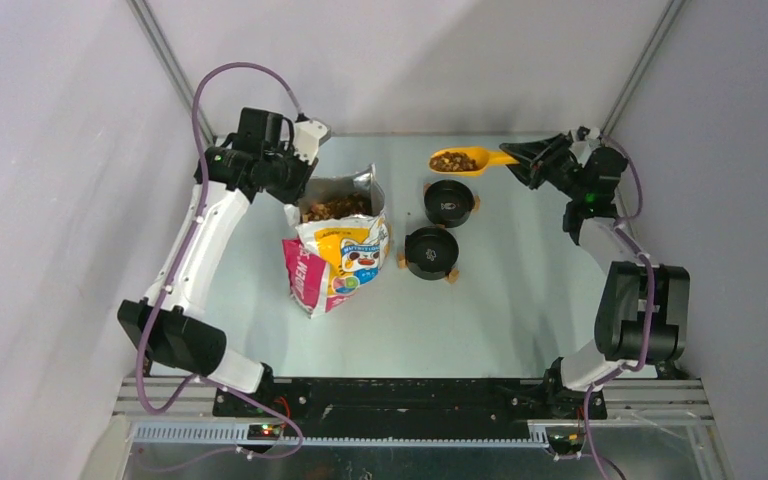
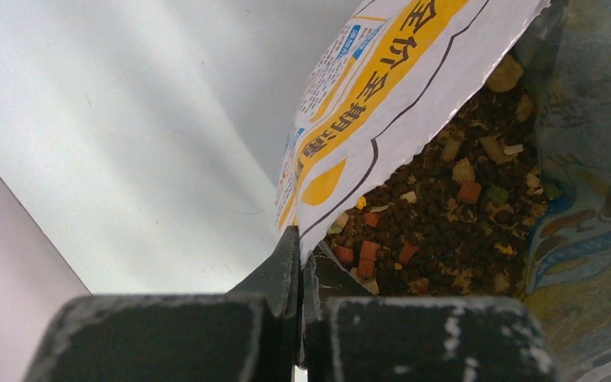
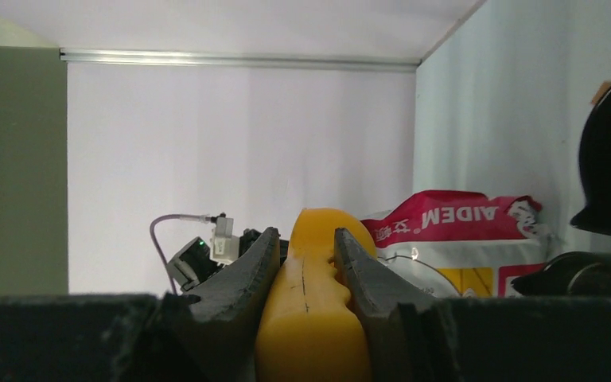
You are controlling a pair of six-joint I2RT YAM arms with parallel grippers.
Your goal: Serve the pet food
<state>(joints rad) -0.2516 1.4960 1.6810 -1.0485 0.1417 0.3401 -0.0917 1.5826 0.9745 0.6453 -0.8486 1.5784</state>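
The open cartoon-cat bag (image 1: 340, 250) stands left of centre with pet food (image 1: 337, 208) showing in its mouth. In the left wrist view the brown kibble (image 2: 445, 231) fills the bag. My left gripper (image 1: 295, 185) is shut on the bag's rim (image 2: 318, 239), holding it open. My right gripper (image 1: 522, 160) is shut on the handle of the yellow scoop (image 1: 465, 159), which holds a load of pet food (image 1: 452, 160) above and just behind the far black bowl (image 1: 449, 203). The handle (image 3: 310, 302) shows between the fingers. A second black bowl (image 1: 431, 252) sits nearer.
Both bowls look empty and stand just right of the bag. The enclosure's back wall (image 1: 410, 60) rises close behind the scoop. Side walls close in left and right.
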